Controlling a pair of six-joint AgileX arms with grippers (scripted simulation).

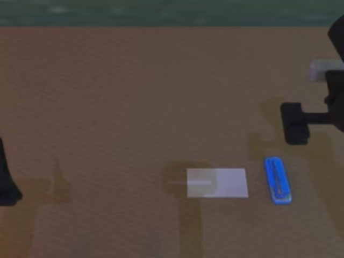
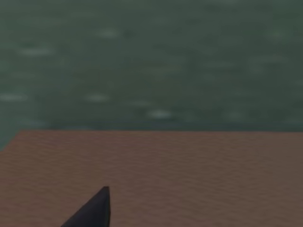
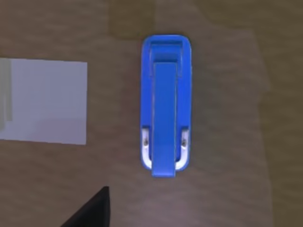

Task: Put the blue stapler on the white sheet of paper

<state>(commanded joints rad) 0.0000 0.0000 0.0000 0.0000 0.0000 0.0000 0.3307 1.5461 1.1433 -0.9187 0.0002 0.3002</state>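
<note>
One stapler (image 1: 278, 180) lies flat on the table (image 1: 134, 97), lengthwise from 12 to 6 o'clock, just beside and at 3 o'clock of the one paper (image 1: 217, 183), not touching it. The right gripper (image 1: 295, 123) hangs at about 1 o'clock of the stapler, near but apart from it, gripping nothing, its arm reaching in level from the table's right edge; I cannot tell how its fingers stand. The left gripper (image 1: 8, 185) sits parked at the left edge, well apart at 9 o'clock, and its finger spacing cannot be told either.
</note>
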